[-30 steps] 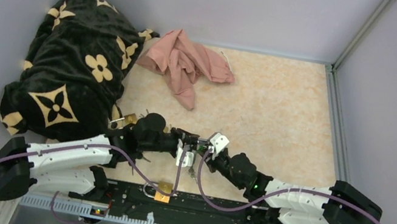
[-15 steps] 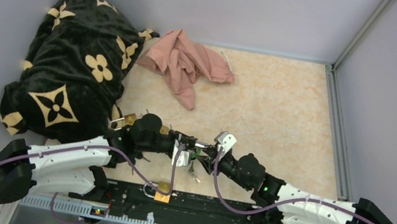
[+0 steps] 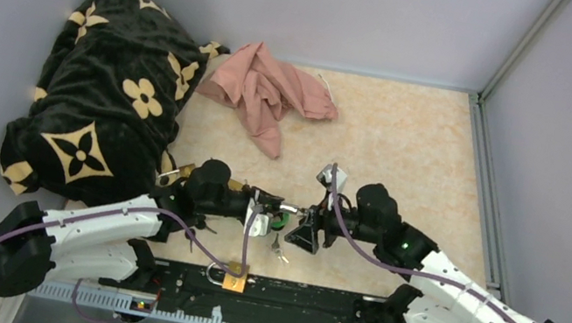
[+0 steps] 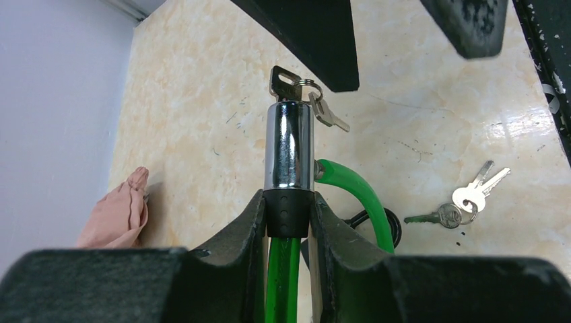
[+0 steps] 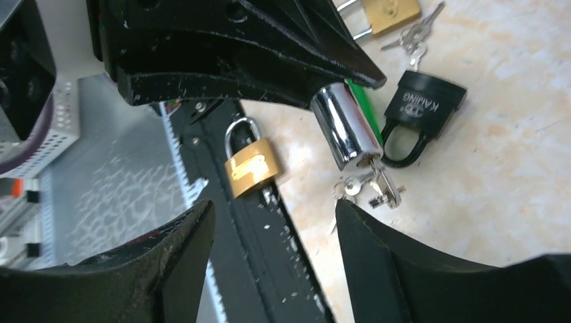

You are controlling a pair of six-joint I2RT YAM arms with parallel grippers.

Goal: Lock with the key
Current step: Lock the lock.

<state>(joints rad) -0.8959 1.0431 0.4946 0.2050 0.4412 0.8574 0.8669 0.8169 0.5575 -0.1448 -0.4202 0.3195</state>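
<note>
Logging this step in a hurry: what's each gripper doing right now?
Left gripper: shut on the green cable lock with chrome cylinder.
Right gripper: open, holding nothing.

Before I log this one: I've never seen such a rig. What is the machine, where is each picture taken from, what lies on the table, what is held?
Two robot arms are bolted at the near edge of a table, each ending in two-finger jaws. The overhead picture looks down from behind them: left arm, right arm. The other two come from a camera on each wrist; the dark shapes at their bottom edge are that arm's own jaws. The left jaws are shut on a cable lock, a chrome barrel on green cable, with a key in its end. The right jaws stand open and empty, facing it. On the table: a black padlock, loose keys, a flowered black blanket and a pink cloth; a brass padlock lies at the near rail.
</note>
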